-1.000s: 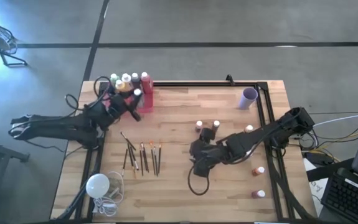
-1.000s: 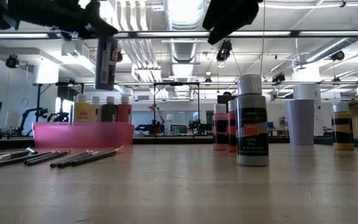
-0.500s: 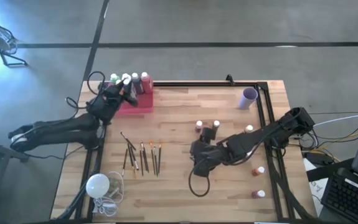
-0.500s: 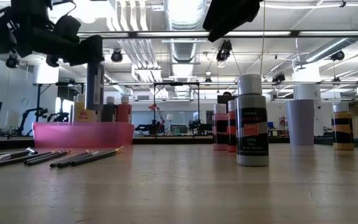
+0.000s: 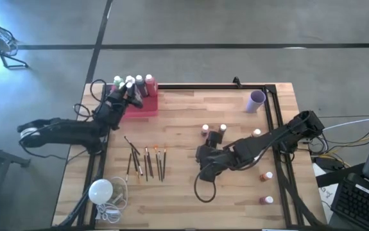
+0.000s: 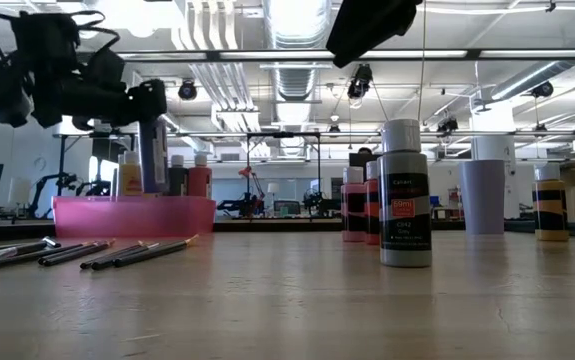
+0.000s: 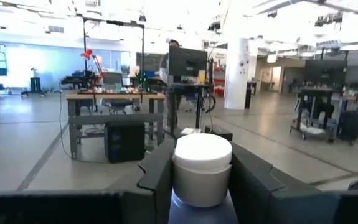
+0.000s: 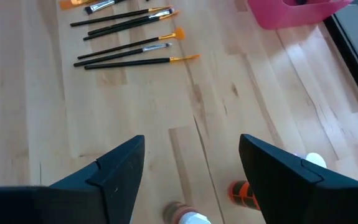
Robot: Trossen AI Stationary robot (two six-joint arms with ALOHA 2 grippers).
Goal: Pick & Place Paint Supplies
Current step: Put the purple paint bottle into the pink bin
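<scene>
Left gripper (image 5: 131, 96) sits over the pink tray (image 5: 147, 108) at the table's far left corner, clamped on a white-capped bottle (image 7: 202, 167). From above we cannot make that bottle out under the arm; the left wrist view gives only its cap and shoulder between the fingers (image 7: 157, 177), the body cut off. The low view shows it upright, lower end hidden behind the tray wall among the bottles standing there (image 6: 198, 178); it is held clear of the tray floor.

Right gripper (image 5: 205, 165) hangs above the bare wood mid-table, fingers (image 8: 119, 168) apart, nothing between them. In the low view only a dark piece of that arm shows at the top. Its wrist view catches two bottles, one cut off at the bottom edge, the other partly behind a finger, colours unclear.

Brushes (image 5: 145, 162) lie loose between tray and white bulb (image 5: 100, 190). More bottles (image 5: 214, 131) stand just beyond the right gripper, others near the table's right edge (image 5: 266, 175). A purple cup (image 5: 257, 100) stands at the far right corner.
</scene>
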